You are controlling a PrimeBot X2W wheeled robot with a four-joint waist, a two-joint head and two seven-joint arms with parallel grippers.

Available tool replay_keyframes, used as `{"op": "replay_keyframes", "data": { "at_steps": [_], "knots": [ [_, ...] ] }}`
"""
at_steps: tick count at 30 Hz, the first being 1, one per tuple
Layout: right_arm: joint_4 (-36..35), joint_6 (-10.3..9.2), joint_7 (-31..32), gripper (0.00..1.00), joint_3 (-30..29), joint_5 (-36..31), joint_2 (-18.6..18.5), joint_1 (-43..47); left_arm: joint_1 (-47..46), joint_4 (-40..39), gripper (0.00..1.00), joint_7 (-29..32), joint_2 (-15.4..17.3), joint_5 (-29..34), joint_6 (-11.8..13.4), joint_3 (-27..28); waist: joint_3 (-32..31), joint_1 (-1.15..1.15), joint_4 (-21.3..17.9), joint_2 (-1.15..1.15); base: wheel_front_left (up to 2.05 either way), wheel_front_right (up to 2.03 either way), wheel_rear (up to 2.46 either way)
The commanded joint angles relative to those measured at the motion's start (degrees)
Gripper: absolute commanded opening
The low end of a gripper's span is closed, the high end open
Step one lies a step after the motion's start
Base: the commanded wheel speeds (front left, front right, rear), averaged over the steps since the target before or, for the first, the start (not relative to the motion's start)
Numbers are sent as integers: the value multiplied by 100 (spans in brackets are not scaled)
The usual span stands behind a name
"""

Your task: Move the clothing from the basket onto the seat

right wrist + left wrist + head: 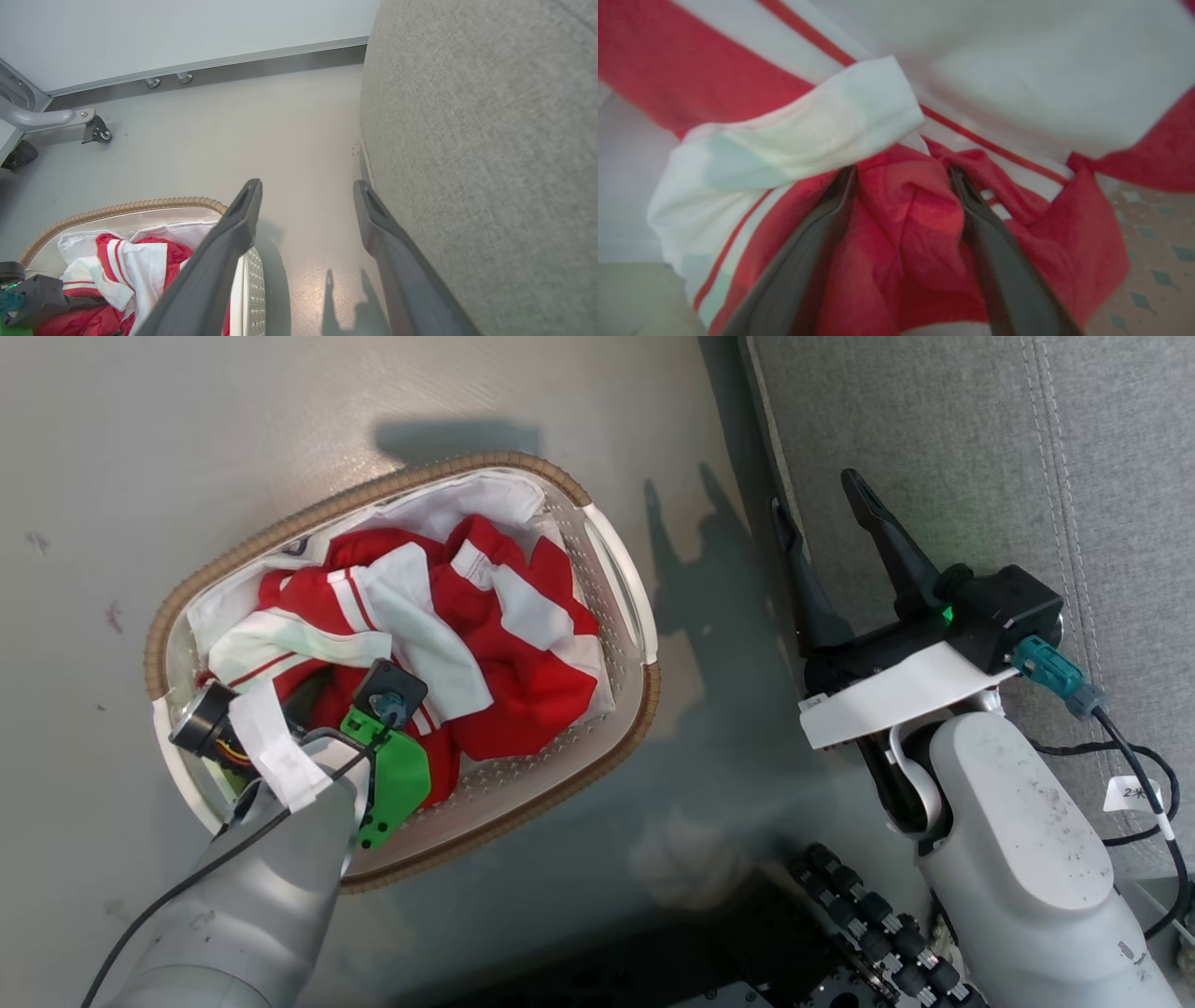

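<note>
The clothing (504, 644), a crumpled heap of red and white jerseys, fills the white basket (627, 588) with its brown woven rim on the floor. My left arm reaches down into the heap, and its wrist covers the fingers in the head view. In the left wrist view my left gripper (902, 170) stands open, its fingers pushed into the clothing (906, 224) with a red fold between them. My right gripper (817, 495) hangs open and holds nothing, over the floor beside the grey seat (980, 448). In the right wrist view the right gripper (307, 185) sits between basket (140, 205) and seat (490, 140).
A wheeled metal frame with a caster (96, 133) stands near the back wall's baseboard. My dark base (840, 915) lies at the bottom of the head view. A black cable with a white tag (1134, 793) hangs off the right wrist over the seat.
</note>
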Motion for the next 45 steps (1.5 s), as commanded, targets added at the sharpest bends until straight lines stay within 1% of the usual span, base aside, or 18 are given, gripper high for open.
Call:
{"op": "replay_keyframes", "data": {
  "at_steps": [1, 5, 8, 9, 10, 11, 12, 16, 21, 25, 28, 33, 36, 39, 45],
  "knots": [
    [-20, -4, -25, 100, 12, 23, 6, -71, -122, 11, 100, 12, 100, -78, -47, -6, 155, -1, -77, 0, 0, 0, 0],
    [-17, -4, -25, 100, 44, 44, 35, -111, -167, 18, 100, 123, 156, -178, -202, 54, 246, -1, -107, 0, 0, 0, 0],
    [7, -4, -25, 100, 71, 57, 54, -120, -181, 17, 100, 144, 204, -234, -253, 52, 272, -1, -127, 0, 0, 0, 0],
    [20, -4, -25, 100, 92, 71, 61, -125, -177, 20, 98, 196, 227, -240, -260, 39, 275, -1, -132, 0, 0, 0, 0],
    [32, -4, -25, 100, 108, 79, 69, -135, -182, 21, 49, 170, 235, -257, -290, 37, 275, -1, -136, 0, 0, 0, 0],
    [39, -4, -25, 100, 119, 86, 71, -147, -183, 20, 7, 157, 247, -284, -302, 50, 273, -1, -138, 0, 0, 0, 0],
    [46, -4, -25, 100, 130, 95, 74, -159, -173, 20, 0, 175, 263, -289, -321, 41, 268, -1, -140, 0, 0, 0, 0],
    [88, -4, -25, 100, 165, 126, 69, -179, -114, 20, 0, 223, 221, -402, -358, 67, 184, -1, -130, 0, 0, 0, 0],
    [154, -4, -25, 100, 166, 163, 59, -135, 141, 20, 0, -208, 169, -587, -359, 167, -131, -1, -95, 0, 0, 0, 0],
    [203, -4, -25, 100, 166, 129, 35, -39, 364, 12, 0, -535, 101, -785, -435, 260, -492, -1, -34, 0, 0, 0, 0],
    [240, -4, -25, 100, 137, 89, 6, 51, 552, 9, 0, -766, -53, -953, -466, 358, -833, -1, 47, 0, 0, 0, 0],
    [277, -4, -25, 100, 121, 38, -31, 248, 863, -144, 0, -933, -191, -1144, -538, 376, -1391, -1, 215, 0, 0, 0, 0],
    [311, -4, -25, 100, 96, 10, -83, 403, 1055, -476, 0, -944, -259, -1186, -562, 357, -1749, -1, 358, 0, 0, 0, 0],
    [366, -4, -25, 100, 89, -3, -118, 554, 1337, -894, 0, -942, -261, -1259, -574, 342, -2094, -1, 496, 0, 0, 0, 0],
    [466, -4, -25, 100, 38, -31, -148, 906, 1906, -1905, 0, -939, -283, -1395, -563, 341, -2788, -1, 743, 0, 0, 0, 0]
  ]
}}
